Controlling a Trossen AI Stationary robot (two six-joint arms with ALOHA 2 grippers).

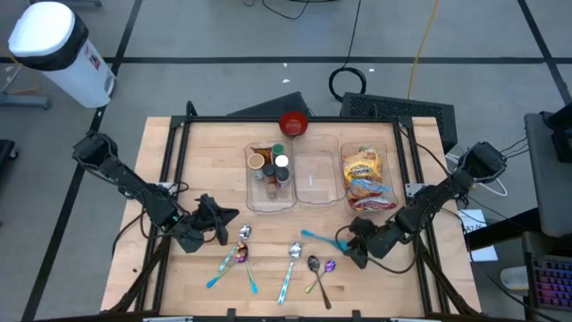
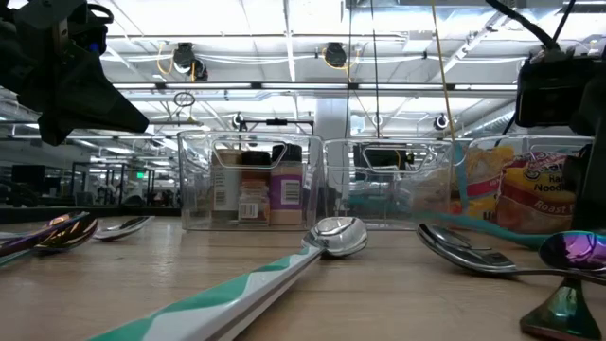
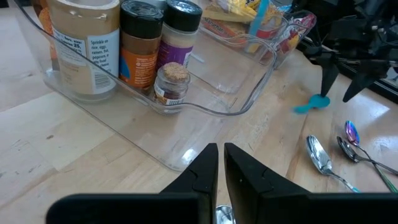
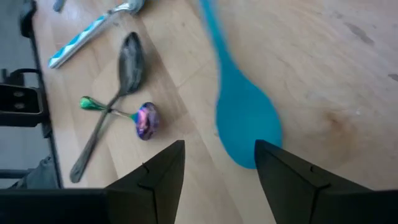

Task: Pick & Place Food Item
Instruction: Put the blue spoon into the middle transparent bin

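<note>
We see the right gripper (image 1: 347,245) low over the wooden table (image 1: 206,148), its two dark fingers (image 4: 160,171) parted and holding nothing. Just ahead of the fingertips lies a solid turquoise plastic spoon (image 4: 239,115), its bowl nearest the gripper and its handle running away from it; in the wrist view the bowl sits between and slightly beyond the two tips, and we cannot tell whether they touch it. Off to one side of this gripper lie a dark metal spoon (image 4: 121,81) and an iridescent purple spoon with a green handle (image 4: 134,117), crossed over each other.

The food, a stack of yellow and red snack packets (image 1: 366,179), lies in the clear plastic bin (image 1: 390,148) just beyond the right gripper, farther up the table. Next to that is an empty clear bin (image 1: 316,179), then a clear bin of spice jars (image 1: 270,172), with a red bowl (image 1: 293,124) behind them.

The left gripper (image 1: 231,227) waits over the table with its fingers (image 3: 202,171) pressed together on nothing, a silver spoon (image 1: 243,234) just beside its tips.
</note>
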